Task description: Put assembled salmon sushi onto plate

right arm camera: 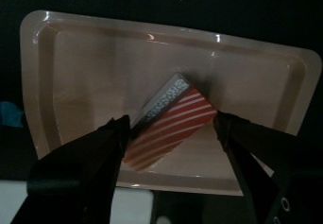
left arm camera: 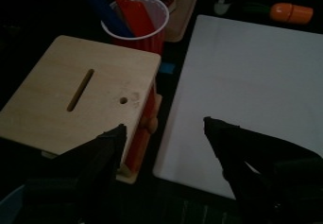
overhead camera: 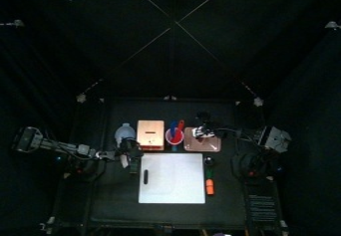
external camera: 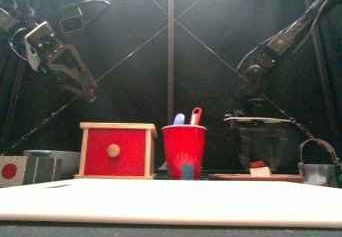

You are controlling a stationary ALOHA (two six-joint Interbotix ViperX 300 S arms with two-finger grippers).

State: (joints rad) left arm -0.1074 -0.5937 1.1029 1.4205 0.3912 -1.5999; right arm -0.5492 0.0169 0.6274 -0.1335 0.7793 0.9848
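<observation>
Salmon sushi point(right arm camera: 175, 122) flat on the plate point(right arm camera: 76, 67), no readable writing, right tool point(right arm camera: 175, 138) wide open and empty above.

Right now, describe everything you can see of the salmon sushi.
The sushi is a small elongated piece: a pale orange-pink salmon slab with thin white stripes running across it, and a greyish-white edge showing along one long side. It looks glossy. It lies flat and diagonal inside the plate, resting on the plate's floor, away from the rim. The open right pincer straddles it from above; neither jaw visibly touches it.
</observation>
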